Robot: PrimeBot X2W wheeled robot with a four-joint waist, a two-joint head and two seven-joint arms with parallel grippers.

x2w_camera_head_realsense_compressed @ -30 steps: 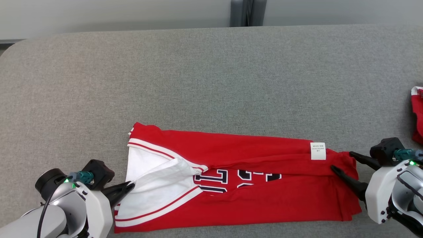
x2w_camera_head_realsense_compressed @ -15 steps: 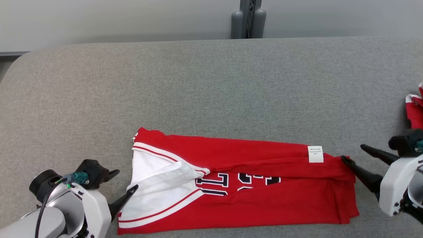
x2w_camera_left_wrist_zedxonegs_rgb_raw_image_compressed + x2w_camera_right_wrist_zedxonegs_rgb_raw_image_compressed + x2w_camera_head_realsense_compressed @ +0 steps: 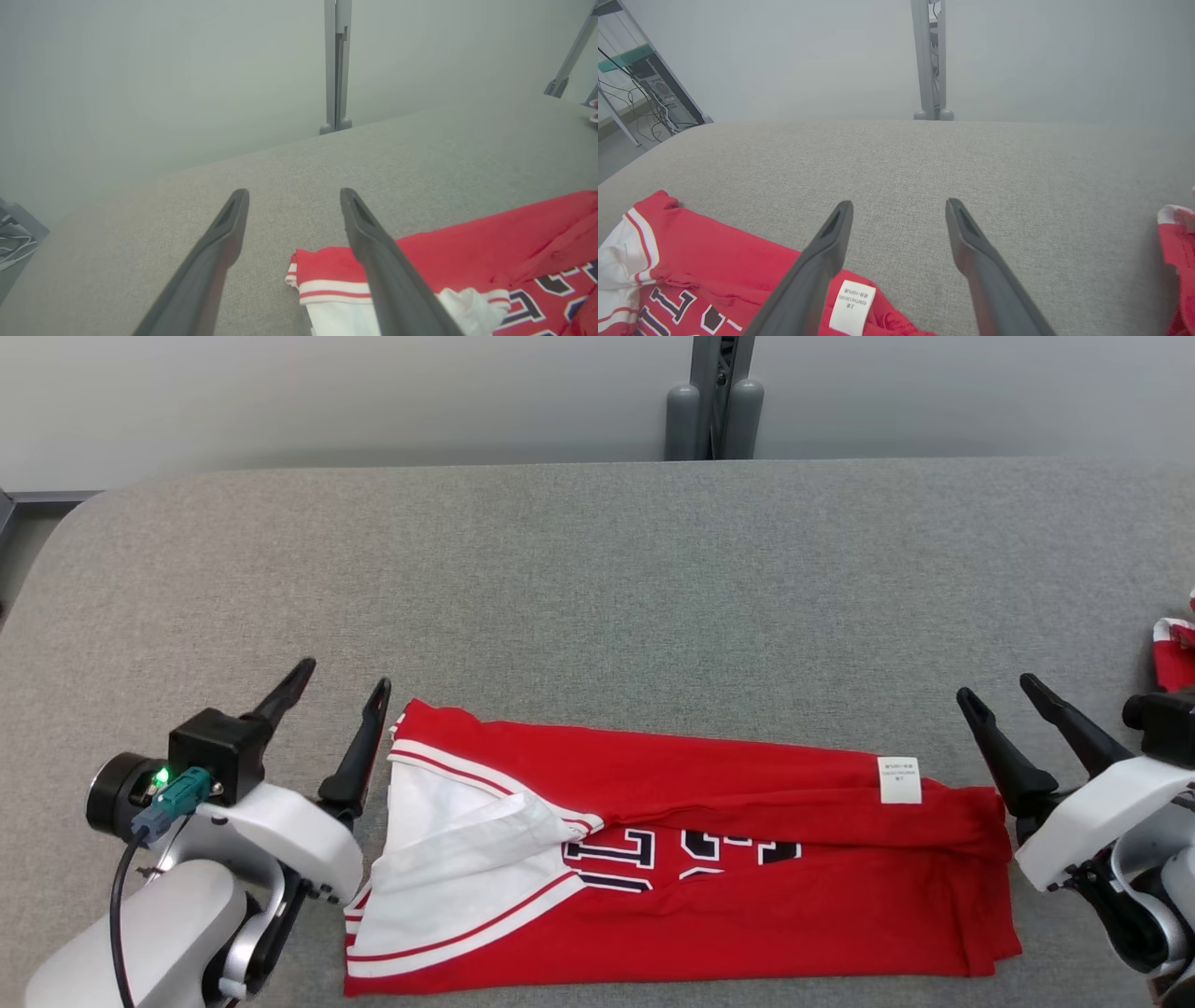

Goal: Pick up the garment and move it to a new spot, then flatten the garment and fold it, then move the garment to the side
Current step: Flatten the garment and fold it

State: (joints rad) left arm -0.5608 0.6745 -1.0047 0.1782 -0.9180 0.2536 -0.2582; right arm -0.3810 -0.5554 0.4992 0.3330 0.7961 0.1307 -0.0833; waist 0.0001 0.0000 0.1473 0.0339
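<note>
The work surface (image 3: 597, 569) is a wide top covered with grey woven cloth, with a rounded corner at the far left. Behind it stands a plain pale grey wall (image 3: 327, 392), and in the middle of the far edge a grey metal post (image 3: 714, 392) rises with two rounded feet. In the right wrist view a rack with loose cables (image 3: 649, 93) stands at the left, beyond the surface.

The red garment (image 3: 747, 915) lies near the front edge of the surface, folded into a long band from left to right. Its white inner side (image 3: 439, 868) is turned out at the left end, with red and white striped trim. At the far right edge lies another red cloth (image 3: 1174, 658), well apart from it.

A white care label (image 3: 899, 778) sits at the upper right of the garment; its print is too small to read. The dark letters with white outline (image 3: 681, 854) on the front are half hidden under a fold, so the word cannot be read.

The left gripper (image 3: 344, 674) is just beside the left end of the garment, its fingers spread wide and holding nothing. The right gripper (image 3: 997, 688) is just beside the right end, also spread wide and empty.
</note>
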